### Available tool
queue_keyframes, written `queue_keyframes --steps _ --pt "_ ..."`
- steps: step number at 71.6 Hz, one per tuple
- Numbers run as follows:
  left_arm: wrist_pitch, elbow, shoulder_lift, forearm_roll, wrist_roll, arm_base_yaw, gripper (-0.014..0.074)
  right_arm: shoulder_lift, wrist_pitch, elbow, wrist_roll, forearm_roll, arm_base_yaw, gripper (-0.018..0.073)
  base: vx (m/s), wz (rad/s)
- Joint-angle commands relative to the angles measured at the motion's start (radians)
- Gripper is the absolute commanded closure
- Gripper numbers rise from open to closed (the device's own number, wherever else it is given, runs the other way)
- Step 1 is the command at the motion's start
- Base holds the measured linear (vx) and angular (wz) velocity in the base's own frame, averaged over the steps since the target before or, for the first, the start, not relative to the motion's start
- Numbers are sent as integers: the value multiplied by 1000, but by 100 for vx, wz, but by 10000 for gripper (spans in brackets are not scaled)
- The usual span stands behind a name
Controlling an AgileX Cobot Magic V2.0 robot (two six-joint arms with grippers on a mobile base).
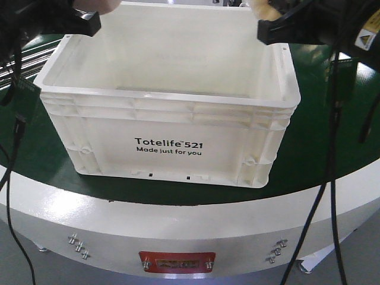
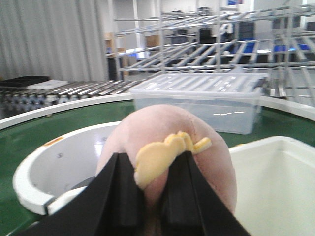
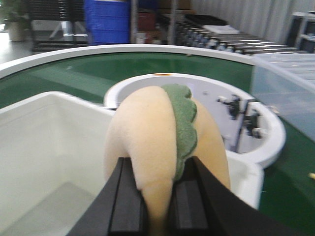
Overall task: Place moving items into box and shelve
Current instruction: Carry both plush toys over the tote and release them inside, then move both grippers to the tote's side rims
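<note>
The white Totelife crate [image 1: 166, 124] stands open on the green conveyor belt. My left gripper [image 1: 89, 22] hangs over the crate's back left corner, shut on a pink plush toy [image 2: 167, 132] with a yellow ridge. My right gripper [image 1: 268, 29] hangs over the back right corner, shut on a tan plush toy [image 3: 147, 137] with a green ridge. In the left wrist view the black fingers [image 2: 123, 191] clamp the pink toy, with the crate [image 2: 275, 182] at the right. In the right wrist view the fingers [image 3: 125, 201] clamp the tan toy above the crate's rim [image 3: 49, 103].
The green belt [image 1: 332, 148] curves round a white central hub [image 3: 206, 93] behind the crate. A clear lidded plastic bin [image 2: 202, 101] sits on the far side of the belt. Roller racks [image 2: 236, 44] stand beyond. Cables hang at both sides of the front view.
</note>
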Motion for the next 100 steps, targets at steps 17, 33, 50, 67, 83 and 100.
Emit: queue_keyframes --steps 17,33,50,67,83,100 --pt "-100 -32 62 -15 -5 -30 617 98 -177 -39 5 -11 50 562 0 0" --pt "-119 -32 105 -12 -2 -30 456 108 -173 -36 4 -11 50 358 0 0" --pt "-175 -32 108 -7 25 -30 142 108 -168 -36 7 16 50 -45 0 0" --pt "-145 -32 108 -18 25 -29 16 108 -165 -36 7 17 49 -154 0 0" --pt "-107 -32 70 -78 25 50 20 82 -145 -36 6 16 36 -97 0 0" --pt "52 -32 -8 -76 85 180 20 21 -84 -36 8 18 -95 -32 0 0"
